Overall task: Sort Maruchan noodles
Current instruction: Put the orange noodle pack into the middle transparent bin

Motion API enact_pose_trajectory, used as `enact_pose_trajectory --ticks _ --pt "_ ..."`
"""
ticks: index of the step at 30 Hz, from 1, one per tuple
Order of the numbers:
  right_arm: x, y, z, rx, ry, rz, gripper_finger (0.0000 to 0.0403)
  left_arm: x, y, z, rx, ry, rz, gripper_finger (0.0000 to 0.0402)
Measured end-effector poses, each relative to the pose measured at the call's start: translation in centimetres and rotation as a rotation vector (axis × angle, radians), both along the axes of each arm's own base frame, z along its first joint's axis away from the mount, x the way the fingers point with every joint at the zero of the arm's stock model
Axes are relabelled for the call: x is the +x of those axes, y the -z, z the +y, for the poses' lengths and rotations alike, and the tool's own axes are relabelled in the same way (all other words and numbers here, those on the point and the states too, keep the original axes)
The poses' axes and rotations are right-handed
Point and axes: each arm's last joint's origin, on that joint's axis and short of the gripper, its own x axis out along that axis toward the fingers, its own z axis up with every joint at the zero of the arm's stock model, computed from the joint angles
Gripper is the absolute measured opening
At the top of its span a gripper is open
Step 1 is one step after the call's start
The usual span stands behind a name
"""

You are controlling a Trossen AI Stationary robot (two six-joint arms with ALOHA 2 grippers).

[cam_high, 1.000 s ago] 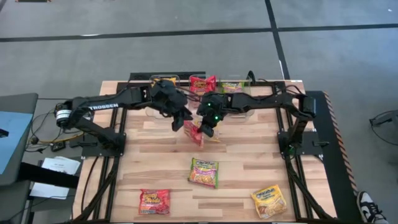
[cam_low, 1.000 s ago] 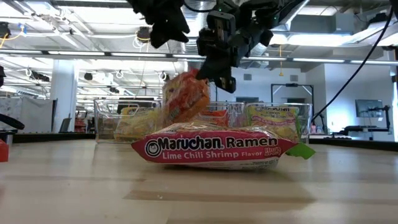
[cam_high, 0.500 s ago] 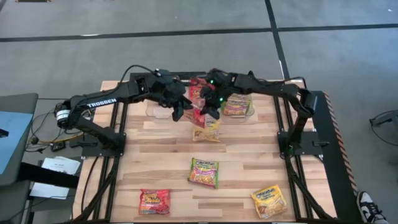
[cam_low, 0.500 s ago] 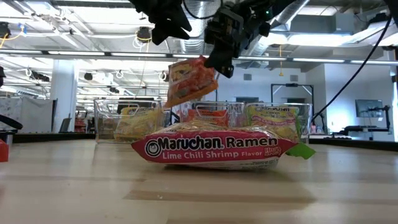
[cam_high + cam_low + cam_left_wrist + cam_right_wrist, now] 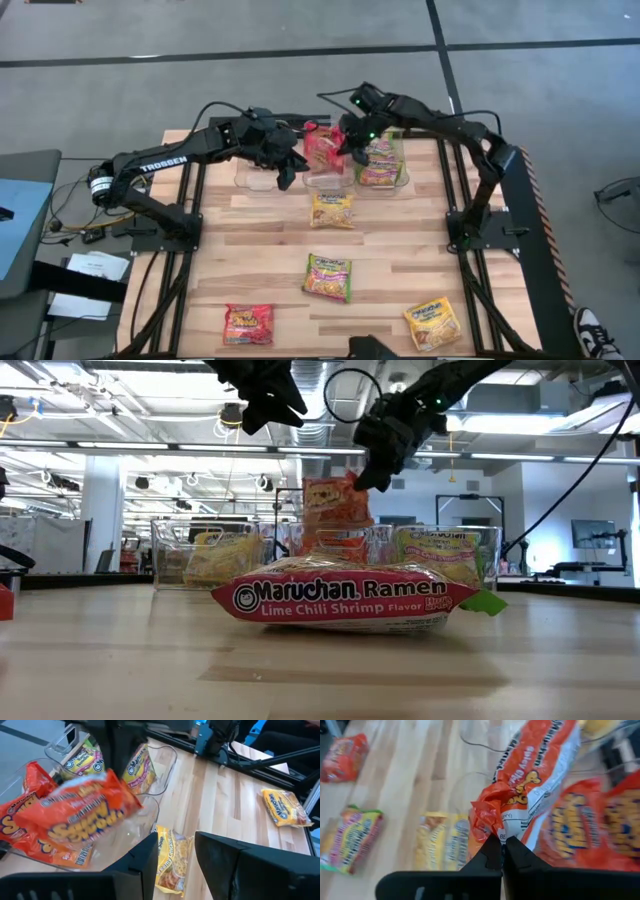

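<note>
The right gripper (image 5: 343, 150) pinched a red Maruchan packet (image 5: 322, 147) above the middle bin (image 5: 327, 181) at the desk's far edge; the left gripper (image 5: 290, 172) hung beside, half open, empty.

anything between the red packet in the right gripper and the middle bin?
Nothing visible. The right gripper holds the red packet by a corner, hanging over the middle bin, which already holds red packets. The left gripper hovers beside it, open, off that path.

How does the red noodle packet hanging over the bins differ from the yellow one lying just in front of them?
The red packet hangs in the air, pinched at one edge by the right gripper; the yellow packet lies flat on the table, untouched. The red packet is over the middle bin; the yellow packet sits outside it. Colours differ too. Both are crinkly ramen packets of similar size.
</note>
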Motion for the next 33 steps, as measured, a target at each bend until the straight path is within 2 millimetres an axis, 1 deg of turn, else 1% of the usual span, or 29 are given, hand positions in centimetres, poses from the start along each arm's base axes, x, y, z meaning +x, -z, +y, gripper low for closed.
enact_pose_trajectory --ticks 3,7,10,12,18,29,33 --pt "-0.7 0.0 -1.0 -0.049 -0.021 -0.012 0.0008 0.0 0.0 0.0 0.0 0.0 0.0 0.0116" --pt "-1.3 -0.1 -1.7 -0.069 -0.092 -0.064 0.0008 0.0 0.0 0.1 0.012 -0.022 0.007 0.0116" --pt "-1.4 -0.1 -1.7 -0.107 -0.132 -0.079 0.0008 0.0 0.0 0.1 0.019 -0.035 0.01 0.0116" --pt "-1.0 0.2 -1.7 -0.113 -0.146 -0.08 0.0008 0.0 0.0 0.1 0.026 -0.041 0.012 0.0116" --pt "0.0 2.7 -2.1 -0.058 -0.149 -0.028 0.0008 0.0 0.0 0.2 0.026 -0.042 0.013 0.0116" --pt "0.9 6.5 -2.7 0.016 -0.154 0.063 0.0008 -0.3 0.0 0.9 0.045 -0.054 0.017 0.0116" --pt "1.2 7.2 -2.8 -0.014 -0.104 0.117 0.001 -0.4 0.1 1.0 0.044 -0.059 0.018 0.0116"
